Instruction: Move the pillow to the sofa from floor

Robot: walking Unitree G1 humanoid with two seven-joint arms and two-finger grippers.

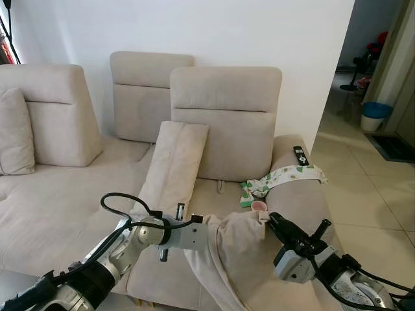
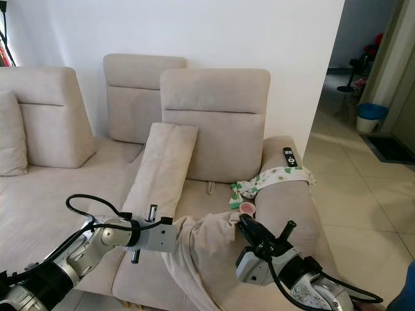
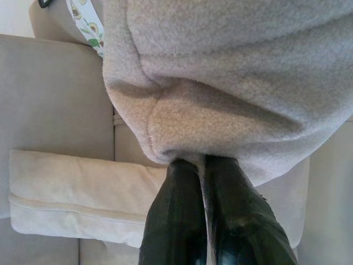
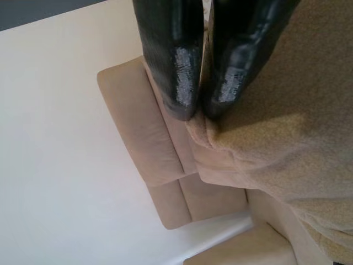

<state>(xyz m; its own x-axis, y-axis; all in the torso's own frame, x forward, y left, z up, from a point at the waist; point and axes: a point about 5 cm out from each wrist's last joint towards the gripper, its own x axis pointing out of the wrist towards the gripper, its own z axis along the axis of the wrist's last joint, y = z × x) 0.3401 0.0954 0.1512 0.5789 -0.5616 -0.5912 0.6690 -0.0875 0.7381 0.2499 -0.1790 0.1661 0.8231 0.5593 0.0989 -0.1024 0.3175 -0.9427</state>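
Left gripper (image 3: 205, 165): fingers pinch the pillow (image 1: 237, 249) edge. Right gripper (image 4: 201, 113): fingers clamp its opposite corner. Pillow: lower centre of frame, slung between both over the sofa (image 1: 58, 214) seat's front.

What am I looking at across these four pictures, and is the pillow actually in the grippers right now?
You are seeing through a humanoid robot. The two wide pictures come from its head, looking down at a beige sofa. The two close pictures come from cameras on its wrists, looking along the black fingers. The left gripper and right gripper are each shut on a corner of the pillow, holding it up over the seat. Another cushion leans on the backrest. A patterned cloth and a remote lie on the armrest.
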